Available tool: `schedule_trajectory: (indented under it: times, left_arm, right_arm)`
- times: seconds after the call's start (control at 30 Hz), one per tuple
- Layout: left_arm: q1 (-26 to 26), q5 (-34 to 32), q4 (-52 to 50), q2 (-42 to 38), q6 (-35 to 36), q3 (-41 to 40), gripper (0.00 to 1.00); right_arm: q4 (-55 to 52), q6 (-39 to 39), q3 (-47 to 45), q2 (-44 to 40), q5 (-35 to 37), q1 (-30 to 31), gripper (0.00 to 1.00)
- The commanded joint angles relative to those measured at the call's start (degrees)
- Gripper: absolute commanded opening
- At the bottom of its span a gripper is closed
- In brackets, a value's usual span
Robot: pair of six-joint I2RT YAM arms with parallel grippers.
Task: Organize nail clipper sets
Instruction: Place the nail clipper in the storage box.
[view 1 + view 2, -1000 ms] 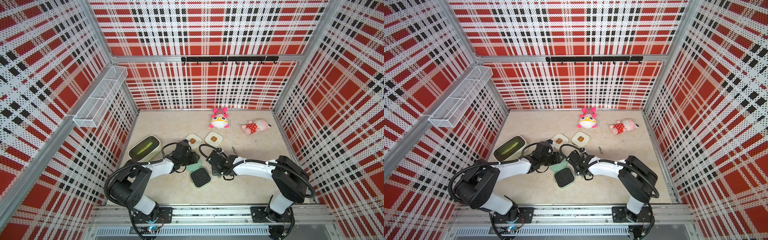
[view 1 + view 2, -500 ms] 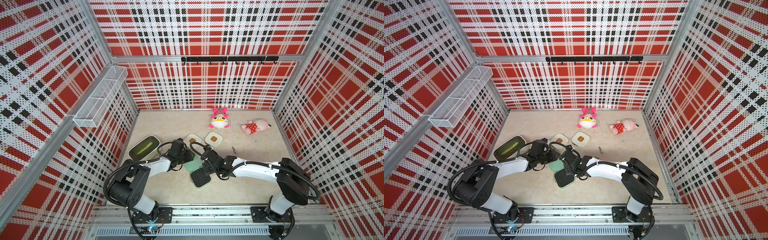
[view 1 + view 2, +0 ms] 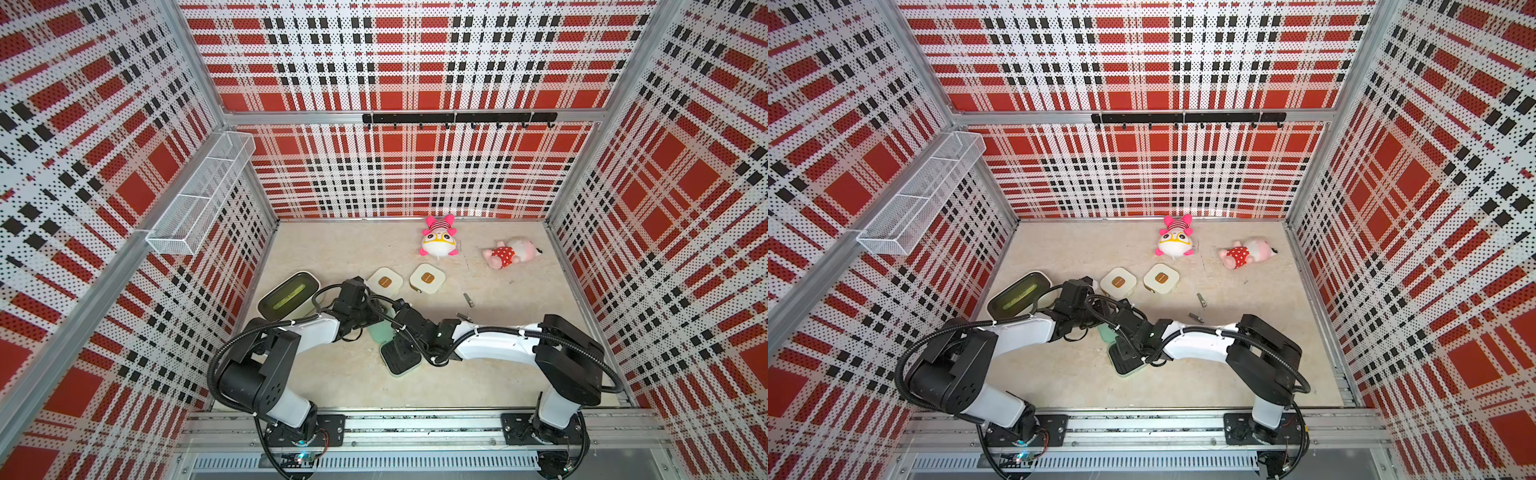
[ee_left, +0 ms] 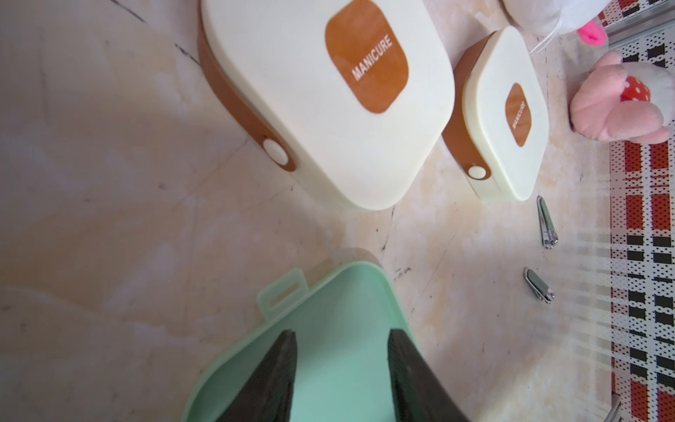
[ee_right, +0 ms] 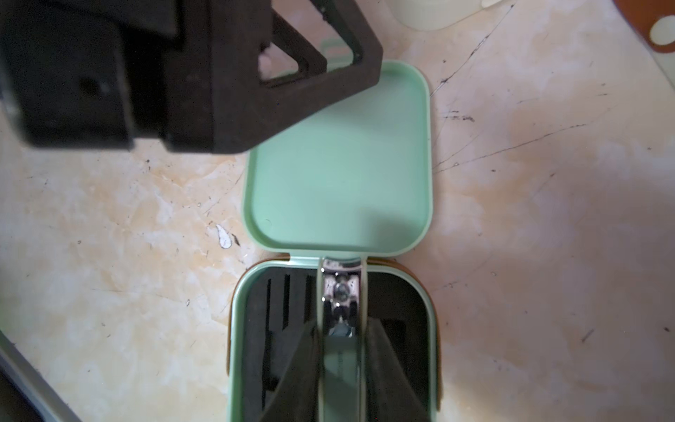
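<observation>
The mint green case lies open on the floor, its lid [image 5: 339, 164] flat and its base with the black ribbed insert [image 5: 277, 329] beside it. In a top view the lid [image 3: 379, 332] and insert [image 3: 401, 360] show between the two arms. My right gripper [image 5: 342, 325] is shut on a silver clipper [image 5: 341, 292], held over the insert near the hinge. My left gripper [image 4: 342, 334] is open above the lid [image 4: 328, 310] with nothing between its fingers. Two shut cream cases [image 3: 385, 282] [image 3: 427, 278] lie behind. Two loose clippers [image 3: 468, 299] [image 3: 463, 317] lie to the right.
A cream bin with a dark green inside [image 3: 289, 295] stands by the left wall. Two pink plush toys [image 3: 439, 241] [image 3: 509, 252] lie near the back. A wire basket [image 3: 199, 195] hangs on the left wall and a hook rail [image 3: 457, 118] on the back wall.
My right gripper has moved left with the clipper until it is over the open mint case. The left gripper has shifted a little left. The case has stayed put.
</observation>
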Motion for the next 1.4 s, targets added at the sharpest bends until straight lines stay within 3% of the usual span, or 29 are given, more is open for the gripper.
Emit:
schedule_trajectory:
  times: [0.0,1.37]
  left_arm:
    - [0.4,0.5,0.8,0.4,0.7,-1.1,0.46]
    - [1.0,-1.1,0.6,2.3,0.2,-2.5,0.43]
  right_arm:
    - [1.8,-0.1,1.3,1.0,0.0,1.0,0.10]
    - [1.1,2.8,-1.4,2.3,4.3,4.1,0.10]
